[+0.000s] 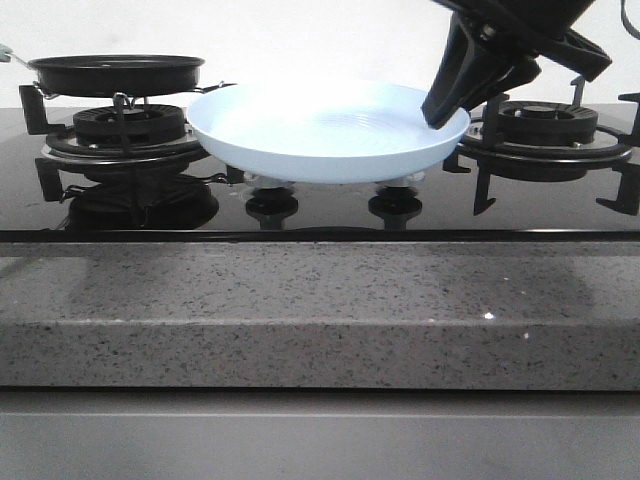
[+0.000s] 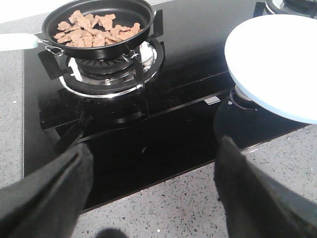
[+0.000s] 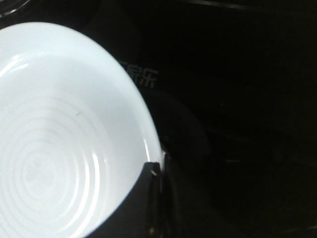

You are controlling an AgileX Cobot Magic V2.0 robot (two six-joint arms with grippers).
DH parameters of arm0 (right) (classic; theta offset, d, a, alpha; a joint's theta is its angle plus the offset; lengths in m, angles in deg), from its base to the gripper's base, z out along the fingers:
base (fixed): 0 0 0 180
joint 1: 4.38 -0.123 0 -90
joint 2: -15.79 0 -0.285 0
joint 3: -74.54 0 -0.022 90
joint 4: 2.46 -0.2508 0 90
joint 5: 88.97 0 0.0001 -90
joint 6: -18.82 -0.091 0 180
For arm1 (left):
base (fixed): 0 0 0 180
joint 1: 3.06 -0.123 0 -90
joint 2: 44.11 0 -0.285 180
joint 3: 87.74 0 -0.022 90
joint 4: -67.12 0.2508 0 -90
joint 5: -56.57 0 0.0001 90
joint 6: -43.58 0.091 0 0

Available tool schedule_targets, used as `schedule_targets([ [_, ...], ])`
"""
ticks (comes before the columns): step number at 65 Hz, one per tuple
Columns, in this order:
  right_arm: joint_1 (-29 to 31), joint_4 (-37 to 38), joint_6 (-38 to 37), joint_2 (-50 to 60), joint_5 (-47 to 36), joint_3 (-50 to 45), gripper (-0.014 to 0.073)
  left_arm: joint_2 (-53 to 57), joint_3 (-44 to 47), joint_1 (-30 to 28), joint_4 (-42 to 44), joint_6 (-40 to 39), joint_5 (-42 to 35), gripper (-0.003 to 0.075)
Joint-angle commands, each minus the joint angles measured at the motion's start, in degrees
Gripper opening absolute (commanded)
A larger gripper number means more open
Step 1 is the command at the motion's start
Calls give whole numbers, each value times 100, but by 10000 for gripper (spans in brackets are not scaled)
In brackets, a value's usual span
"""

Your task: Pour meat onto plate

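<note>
Golden-brown meat [image 2: 94,27] fills the black pan [image 2: 99,25] on our left burner [image 2: 111,69]. Our right gripper [image 1: 447,108] pinches the pale-blue plate [image 1: 320,130] rim; our left gripper [image 2: 153,191] gapes empty over bare hob glass [image 2: 163,144].

A plain white wall [image 1: 300,40] stands behind a glossy black glass hob [image 1: 320,215]; the light is bright and even. A speckled grey stone counter [image 1: 300,310] runs along the front.

Black glass hob [image 1: 320,215] carries meat-filled pan [image 1: 115,72], right gripper holds plate
</note>
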Motion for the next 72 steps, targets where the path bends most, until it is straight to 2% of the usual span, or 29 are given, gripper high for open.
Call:
schedule_targets([
  [1,2,-227,66,295,-237,148,-68,-33,-219,39,-16,8,-398,512],
  [33,2,-227,66,295,-237,148,-68,-90,-219,39,-39,-2,-553,512],
  [51,2,-227,66,295,-237,148,-68,-358,-234,39,-689,-2,-735,512],
  [72,2,-227,66,295,-237,148,-68,-1434,-1441,39,-668,-39,293,511],
])
